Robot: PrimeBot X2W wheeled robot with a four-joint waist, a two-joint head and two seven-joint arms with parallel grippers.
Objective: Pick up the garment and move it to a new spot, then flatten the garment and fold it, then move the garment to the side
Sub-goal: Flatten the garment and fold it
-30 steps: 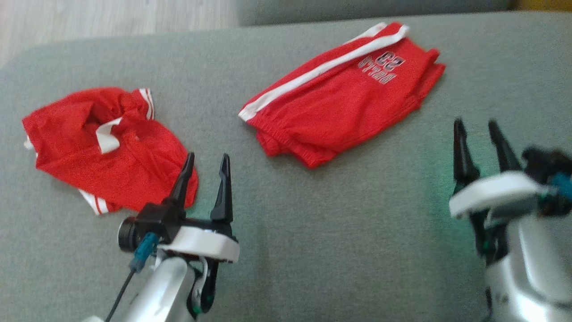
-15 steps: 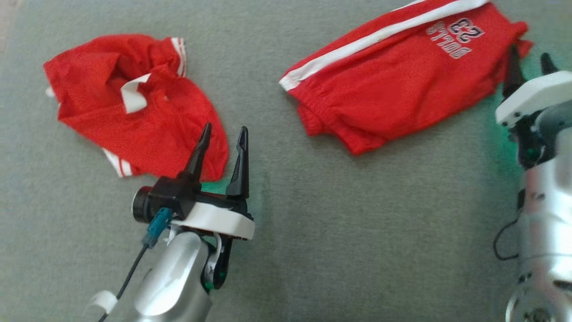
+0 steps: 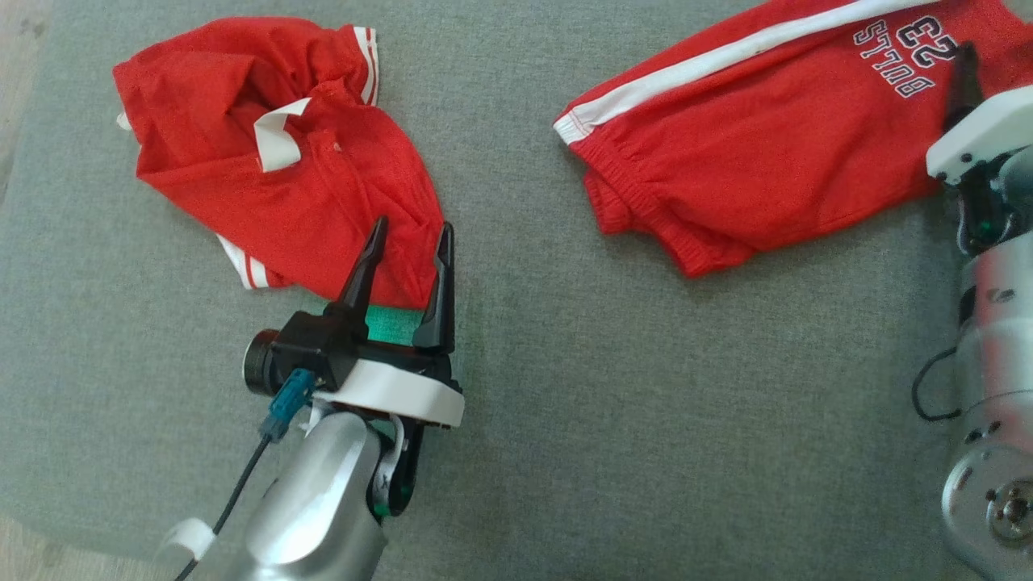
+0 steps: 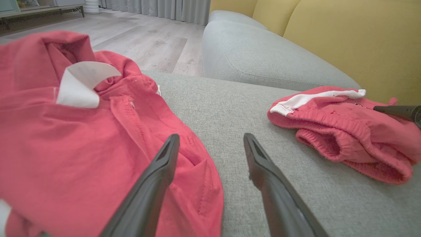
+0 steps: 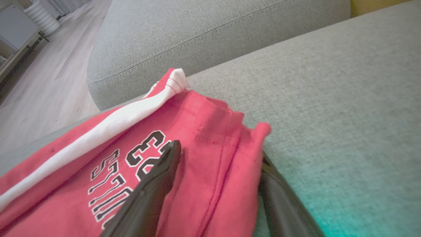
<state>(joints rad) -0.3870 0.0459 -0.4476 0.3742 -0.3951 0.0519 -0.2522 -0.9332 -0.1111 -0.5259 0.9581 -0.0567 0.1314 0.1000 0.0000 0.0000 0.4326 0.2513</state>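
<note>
two red garments well apart on one grey sofa cushion [image 3: 605, 403], both lying on its fabric. at the robot's left, a crumpled shirt [image 3: 282, 186] with a white collar flap [image 3: 278, 141] turned up and white-striped sleeve cuffs [image 3: 367, 56]; at its right, flatter, a pair of shorts [image 3: 767, 153] with a white side stripe [image 3: 726, 60] and dark-outlined lettering [image 3: 904, 56], "bulls 23", elastic waistband [image 3: 637, 194] toward the shirt's side. left tool [image 3: 412, 226] released, fingers spread wide and gripping nothing, poised at the shirt's near edge: in its wrist view one finger above the red cloth, the other above bare cushion just beside the hem; contact with the cloth impossible to judge. right tool [image 5: 219, 151] likewise released and wide, set astride the leg-end corner of the shorts next to the lettering, one finger [image 5: 154, 187] lying across the print, the other at the outer side of the hem, a fold of red fabric between them but not pinched. green glow [image 5: 329, 210] on the cushion under each tool. silver left forearm [image 3: 315, 508] and right forearm [image 3: 997, 323] low in the head view. beyond the garments, in the wrist views, a second grey cushion [image 4: 263, 56], a yellow backrest [image 4: 345, 42] and pale wooden floor [image 4: 148, 36] with grey curtains [image 4: 158, 8] at the far end.
</note>
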